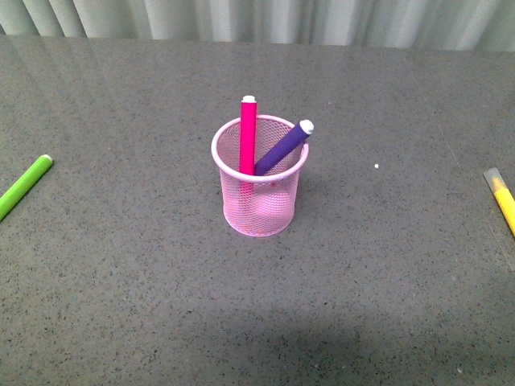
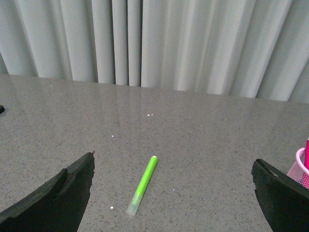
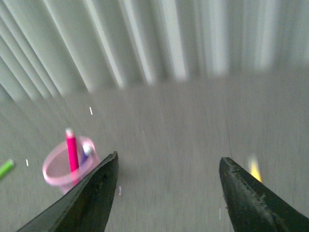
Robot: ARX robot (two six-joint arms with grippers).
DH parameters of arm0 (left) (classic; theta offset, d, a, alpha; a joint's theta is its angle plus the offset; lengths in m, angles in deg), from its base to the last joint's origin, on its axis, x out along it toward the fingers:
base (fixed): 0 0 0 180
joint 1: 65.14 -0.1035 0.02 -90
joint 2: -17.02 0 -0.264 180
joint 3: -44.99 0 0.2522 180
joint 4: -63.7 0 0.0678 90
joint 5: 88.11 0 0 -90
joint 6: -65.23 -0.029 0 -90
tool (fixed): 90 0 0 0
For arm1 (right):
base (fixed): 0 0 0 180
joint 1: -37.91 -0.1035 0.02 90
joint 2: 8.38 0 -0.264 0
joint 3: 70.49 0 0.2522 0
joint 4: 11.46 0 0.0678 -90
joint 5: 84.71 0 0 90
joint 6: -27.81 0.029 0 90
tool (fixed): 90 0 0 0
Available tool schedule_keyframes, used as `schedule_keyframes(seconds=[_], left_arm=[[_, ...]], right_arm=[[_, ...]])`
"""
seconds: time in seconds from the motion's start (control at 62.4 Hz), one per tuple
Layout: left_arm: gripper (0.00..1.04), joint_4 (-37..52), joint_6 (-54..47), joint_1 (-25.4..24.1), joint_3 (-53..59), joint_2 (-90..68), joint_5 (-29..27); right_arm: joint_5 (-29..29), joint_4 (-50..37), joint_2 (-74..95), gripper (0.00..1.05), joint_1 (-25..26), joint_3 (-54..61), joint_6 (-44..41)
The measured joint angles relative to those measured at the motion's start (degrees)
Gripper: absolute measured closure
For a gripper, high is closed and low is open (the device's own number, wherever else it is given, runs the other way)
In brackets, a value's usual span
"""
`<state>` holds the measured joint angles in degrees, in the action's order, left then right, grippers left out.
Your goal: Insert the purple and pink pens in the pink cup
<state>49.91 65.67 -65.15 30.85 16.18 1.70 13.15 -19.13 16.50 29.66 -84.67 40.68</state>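
Standing in pink cup point(image 1: 260, 197): both pens point(image 1: 248, 133) (jaws apart, away).

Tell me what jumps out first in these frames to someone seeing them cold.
The pink cup at the middle of the grey table grabs the eye, with the pink pen standing nearly upright in it and the purple pen leaning toward the right rim. After that, the lime-green marker lying at the far left edge and the yellow marker at the far right. Both pincers, left and right, are open and empty.
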Motion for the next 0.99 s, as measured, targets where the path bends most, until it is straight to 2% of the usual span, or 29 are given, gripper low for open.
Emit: schedule_keyframes(seconds=[0.032,0.08,0.112,0.192,0.321,0.481,0.561,0.593,0.994], left_arm=[[0.08,0.0,0.0,0.0,0.0,0.0,0.1],[0.08,0.0,0.0,0.0,0.0,0.0,0.1],[0.08,0.0,0.0,0.0,0.0,0.0,0.2],[0.08,0.0,0.0,0.0,0.0,0.0,0.2],[0.08,0.0,0.0,0.0,0.0,0.0,0.2],[0.08,0.0,0.0,0.0,0.0,0.0,0.2],[0.08,0.0,0.0,0.0,0.0,0.0,0.2],[0.08,0.0,0.0,0.0,0.0,0.0,0.1],[0.08,0.0,0.0,0.0,0.0,0.0,0.2]], right_arm=[[-2.5,-2.6,-3.0,0.5,1.8,0.0,-4.0],[-6.8,-1.2,-6.4,0.59,5.0,0.0,-7.3],[-7.3,-0.2,-7.5,0.63,6.2,0.0,-8.2],[-7.5,4.0,-10.5,0.84,8.0,0.0,-10.9],[-7.7,6.9,-12.9,1.02,8.0,-0.1,-12.1],[-7.7,11.6,-15.1,1.02,8.0,-0.9,-12.4],[-7.8,20.0,-21.4,1.02,8.1,-0.9,-12.5],[-7.7,20.8,-22.8,1.02,8.1,-0.9,-12.5],[-7.7,21.2,-24.6,1.02,8.1,-0.9,-12.5]])
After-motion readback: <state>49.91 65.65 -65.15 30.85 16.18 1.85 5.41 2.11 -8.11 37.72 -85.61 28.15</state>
